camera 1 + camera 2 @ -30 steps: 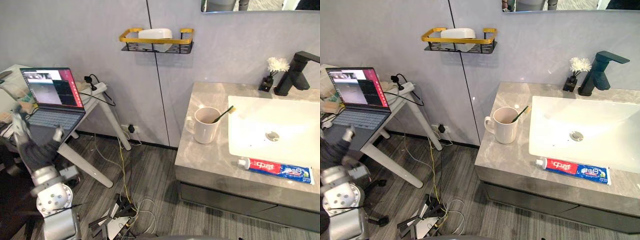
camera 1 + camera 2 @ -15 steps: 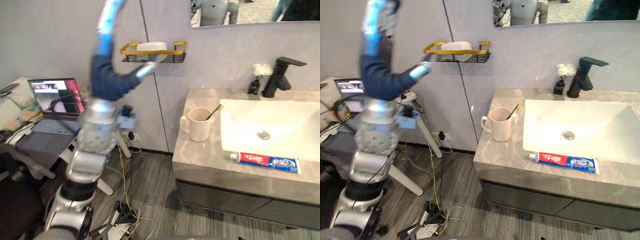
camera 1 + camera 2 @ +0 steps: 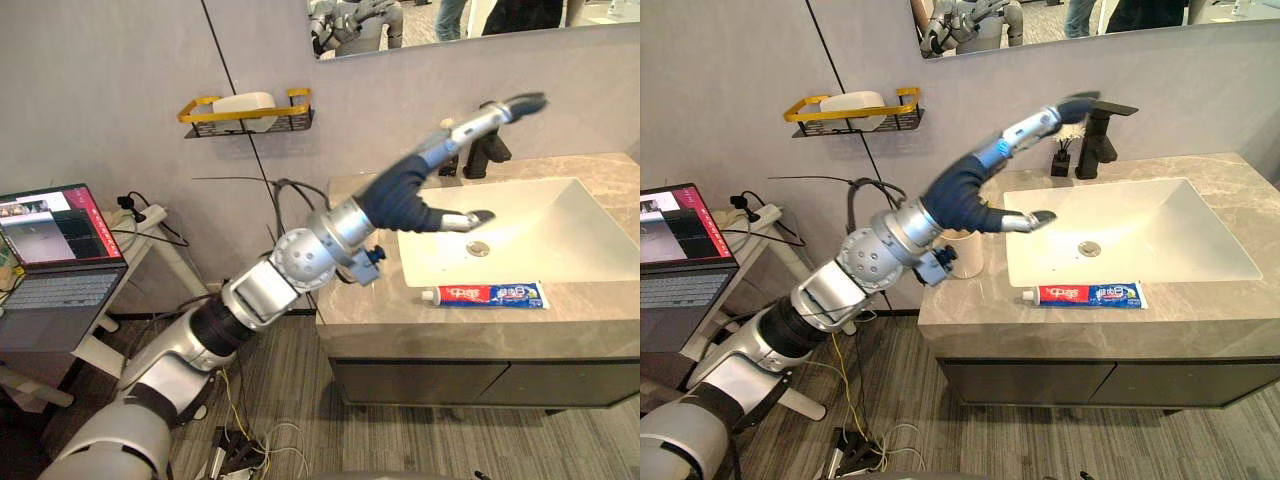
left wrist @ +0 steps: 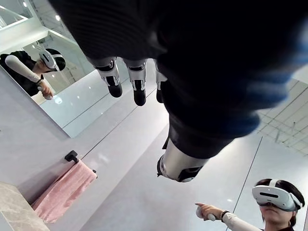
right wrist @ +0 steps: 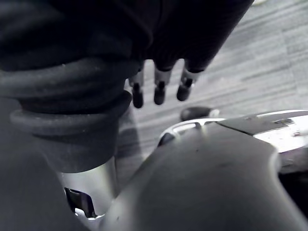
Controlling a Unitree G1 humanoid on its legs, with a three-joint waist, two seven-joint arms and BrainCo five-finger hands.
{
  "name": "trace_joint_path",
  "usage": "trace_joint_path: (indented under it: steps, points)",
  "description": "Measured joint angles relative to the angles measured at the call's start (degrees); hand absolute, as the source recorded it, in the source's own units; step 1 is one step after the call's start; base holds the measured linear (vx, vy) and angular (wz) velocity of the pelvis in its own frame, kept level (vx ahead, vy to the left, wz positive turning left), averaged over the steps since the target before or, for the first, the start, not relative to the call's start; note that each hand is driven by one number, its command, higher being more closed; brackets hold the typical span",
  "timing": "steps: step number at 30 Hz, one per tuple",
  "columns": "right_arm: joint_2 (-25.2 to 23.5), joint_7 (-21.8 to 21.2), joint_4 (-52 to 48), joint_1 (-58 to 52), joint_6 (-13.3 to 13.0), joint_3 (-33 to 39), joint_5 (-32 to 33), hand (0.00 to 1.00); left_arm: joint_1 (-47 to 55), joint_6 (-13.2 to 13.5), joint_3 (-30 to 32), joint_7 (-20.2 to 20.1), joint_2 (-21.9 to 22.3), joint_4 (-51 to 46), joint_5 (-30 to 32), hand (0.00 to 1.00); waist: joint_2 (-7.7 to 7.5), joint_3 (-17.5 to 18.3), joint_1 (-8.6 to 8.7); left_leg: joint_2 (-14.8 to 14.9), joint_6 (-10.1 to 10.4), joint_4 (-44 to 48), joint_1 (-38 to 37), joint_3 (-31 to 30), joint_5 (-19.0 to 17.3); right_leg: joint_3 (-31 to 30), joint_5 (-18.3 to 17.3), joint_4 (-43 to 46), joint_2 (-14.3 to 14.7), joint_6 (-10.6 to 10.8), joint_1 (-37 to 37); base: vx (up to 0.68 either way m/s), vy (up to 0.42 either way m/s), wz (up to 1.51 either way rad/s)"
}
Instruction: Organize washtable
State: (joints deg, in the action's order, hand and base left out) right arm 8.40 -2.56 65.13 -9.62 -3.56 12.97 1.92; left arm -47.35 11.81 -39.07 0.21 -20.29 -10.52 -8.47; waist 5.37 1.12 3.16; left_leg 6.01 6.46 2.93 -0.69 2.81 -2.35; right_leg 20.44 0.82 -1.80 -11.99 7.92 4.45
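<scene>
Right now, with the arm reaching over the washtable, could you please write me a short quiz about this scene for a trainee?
1. True or false: the toothpaste tube lies inside the sink.
2. Choose one. The left hand is: A) shut on the toothpaste tube; B) open, raised above the washtable, holding nothing; C) open, pressed flat into the sink.
3. Fill the gap: the wall shelf with the yellow rim hangs to the robot's ____ of the sink.

Key
1. False: it lies on the counter, in front of the sink.
2. B
3. left
</scene>
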Motion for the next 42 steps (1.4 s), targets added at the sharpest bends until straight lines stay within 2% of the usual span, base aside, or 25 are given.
trace_joint_path:
  steps: [3, 4, 6, 11, 18, 26, 30, 34, 36, 42]
  points:
    - [0.1, -0.1, -0.1, 1.0, 0.0, -1.8, 0.0, 0.0, 0.0, -0.3, -2.2, 0.1, 5.7, 5.2, 9.9, 0.0, -0.29, -0.6, 1.52, -0.1, 0.0, -0.1, 0.1, 1.1, 0.0, -1.1, 0.6, -0.3, -0.1, 0.0, -0.8, -0.01, 0.017, -0.2]
    - [0.1, -0.1, -0.1, 1.3, 0.0, -2.0, 0.0, 0.0, 0.0, -0.4, -2.2, 0.1, 6.9, 6.8, 11.3, 0.0, -0.29, -0.9, 2.0, -0.1, 0.0, -0.1, 0.2, 1.4, 0.0, -1.4, 0.7, -0.3, -0.1, 0.0, -0.9, -0.02, 0.015, -0.21]
    - [0.1, -0.2, -0.9, 1.6, -0.2, -2.1, 0.0, 0.0, -0.3, -1.8, -2.3, 0.7, 10.2, 12.0, 17.4, 0.0, 0.2, -1.9, 2.85, -0.1, 0.0, 0.0, 1.0, 2.1, 0.0, -2.0, 1.2, -0.4, -0.1, 0.0, -2.0, -0.01, 0.01, -0.19]
    - [0.5, -0.2, -1.3, 2.4, -0.3, -2.2, -0.1, 0.0, -0.7, -3.8, -4.0, 1.3, 12.5, 16.3, 26.2, 0.0, 0.8, -4.0, 3.95, -0.1, 0.0, 0.1, 2.1, 2.4, 0.0, -2.9, 1.3, -0.3, -0.1, 0.0, -3.5, 0.01, 0.001, -0.04]
    - [0.5, -0.1, -1.9, 3.1, -0.4, -2.2, -0.2, 0.0, -0.8, -4.8, -4.3, 1.3, 15.2, 21.6, 33.1, 0.0, 0.8, -6.0, 4.2, -0.1, 0.0, 0.1, 3.0, 2.4, 0.0, -3.3, 1.3, -0.2, -0.1, 0.0, -4.7, 0.01, 0.0, -0.02]
    - [0.6, 0.0, -3.6, 3.7, -0.4, -2.2, -0.3, 0.0, 1.8, -6.2, -4.4, 1.0, 15.5, 25.3, 34.0, 0.0, 0.92, -8.0, 5.42, 0.0, 0.0, 0.6, 3.5, 3.6, -0.3, -4.0, 1.5, -0.1, 0.0, -0.4, -5.6, 0.0, 0.0, -0.07]
    - [0.6, 0.1, -4.2, 4.1, -0.5, -2.0, -0.3, 0.0, 5.1, -6.8, -4.6, 0.7, 15.5, 28.4, 34.0, 0.0, 1.36, -9.1, 5.51, 0.1, -0.2, 2.0, 3.8, 3.7, -1.3, -4.6, 1.5, -0.5, 0.1, -2.1, -5.7, -0.01, 0.006, -0.09]
    - [0.6, 0.1, -4.1, 4.5, -0.4, -1.7, -0.3, 0.0, 6.6, -7.6, -5.4, 0.2, 14.9, 29.2, 34.0, 0.0, 0.84, -9.7, 5.39, 0.0, -0.4, 2.0, 3.9, 3.1, -1.4, -3.8, 1.4, -0.7, 0.1, -3.5, -5.2, 0.0, 0.008, 0.09]
    - [0.5, 0.1, -3.9, 4.6, -0.3, -1.7, -0.3, 0.0, 7.1, -7.6, -5.4, -0.1, 14.9, 29.2, 34.0, 0.0, 0.73, -9.8, 5.37, -0.1, -0.4, 2.0, 3.8, 2.1, -1.4, -2.8, 1.4, -1.5, 0.4, -5.2, -4.1, 0.01, 0.008, 0.2]
    - [0.6, 0.2, -3.6, 4.9, -0.3, -1.8, -0.3, 0.0, 7.7, -7.6, -5.4, 0.7, 15.0, 29.2, 34.6, 0.0, 0.63, -9.9, 5.38, -0.1, -0.4, 1.9, 3.5, 1.8, -1.4, -1.7, 1.3, -1.6, 0.4, -5.3, -3.2, 0.01, 0.006, 0.08]
